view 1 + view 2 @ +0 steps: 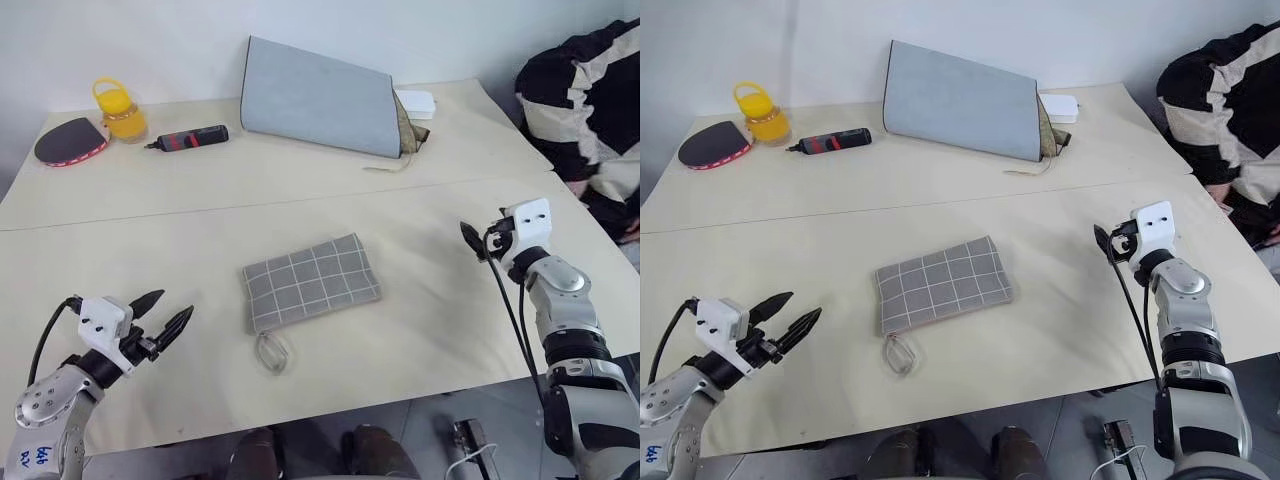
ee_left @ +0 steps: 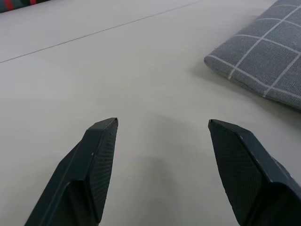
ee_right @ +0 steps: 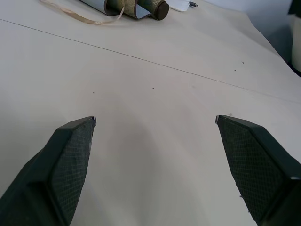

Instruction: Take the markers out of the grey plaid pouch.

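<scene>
The grey plaid pouch (image 1: 312, 282) lies flat and closed near the middle of the cream table (image 1: 150, 230), its loop strap (image 1: 272, 352) trailing toward the front edge. The markers are hidden. My left gripper (image 1: 172, 307) hovers low over the table to the left of the pouch, open and empty. The left wrist view has a corner of the pouch (image 2: 263, 61) ahead of the open fingers (image 2: 99, 160). My right gripper (image 3: 155, 121) is open and empty over bare table, well to the right of the pouch.
At the back stand a large grey-blue rolled-up sheet, a black-and-red tool (image 1: 190, 138), a yellow jar (image 1: 120, 110), a paddle (image 1: 70, 141) and a white box (image 1: 415, 102). A person in a black and cream top (image 1: 590, 110) sits at the right edge.
</scene>
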